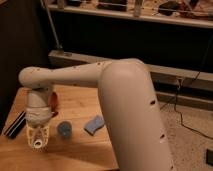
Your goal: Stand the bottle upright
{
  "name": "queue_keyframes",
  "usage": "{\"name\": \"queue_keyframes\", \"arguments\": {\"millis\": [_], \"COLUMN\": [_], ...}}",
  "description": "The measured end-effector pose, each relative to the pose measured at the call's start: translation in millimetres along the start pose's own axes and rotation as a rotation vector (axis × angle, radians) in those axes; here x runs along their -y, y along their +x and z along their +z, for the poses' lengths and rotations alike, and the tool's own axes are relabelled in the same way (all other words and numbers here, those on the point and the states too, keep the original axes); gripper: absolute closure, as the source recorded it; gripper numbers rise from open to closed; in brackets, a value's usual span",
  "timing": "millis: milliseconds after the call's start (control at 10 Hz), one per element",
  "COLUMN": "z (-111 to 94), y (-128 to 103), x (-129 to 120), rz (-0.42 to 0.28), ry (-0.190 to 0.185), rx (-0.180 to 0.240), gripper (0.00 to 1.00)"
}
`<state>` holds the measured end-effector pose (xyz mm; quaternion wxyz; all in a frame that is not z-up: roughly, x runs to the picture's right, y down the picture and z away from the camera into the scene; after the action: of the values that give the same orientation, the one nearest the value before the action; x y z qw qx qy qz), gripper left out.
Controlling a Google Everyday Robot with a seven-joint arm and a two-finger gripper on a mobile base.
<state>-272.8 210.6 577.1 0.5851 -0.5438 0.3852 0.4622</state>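
Camera view looks down on a wooden table (pixel 80 102), with the small blue cup (pixel 64 130) near its front as the reference. Far left of the cup, at the table's edge, a flat black object (pixel 15 125) lies at an angle. Between it and the cup, the gripper (pixel 38 141) hangs at a slant from the wrist, just left of the cup and low over the wood. Its jaws are drawn together. A pale, rounded end at their tip looks to be the bottle (pixel 37 144), clamped between them, though the fingers and the bottle are hard to tell apart. How the bottle is tilted cannot be made out. Behind the cup and slightly left, a small orange-red thing (pixel 54 102) shows beside the wrist, mostly hidden. Just right of the cup, apart from it, lies the flat blue pad (pixel 94 125). Further right, the thick white arm (pixel 127 100) rises from the near corner and bends back left above the cup towards the wrist.
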Motion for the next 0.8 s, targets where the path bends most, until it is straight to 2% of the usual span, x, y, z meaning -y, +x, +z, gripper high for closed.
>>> {"name": "queue_keyframes", "arguments": {"millis": [300,800], "z": [12.1,13.9], "y": [-6.6,-13.0], "x": [-6.7,-6.6], "rz": [-0.016,-0.02], "ry": [0.03,0.068], "rx": [-0.053,-0.09], "gripper": [0.92,0.92]}}
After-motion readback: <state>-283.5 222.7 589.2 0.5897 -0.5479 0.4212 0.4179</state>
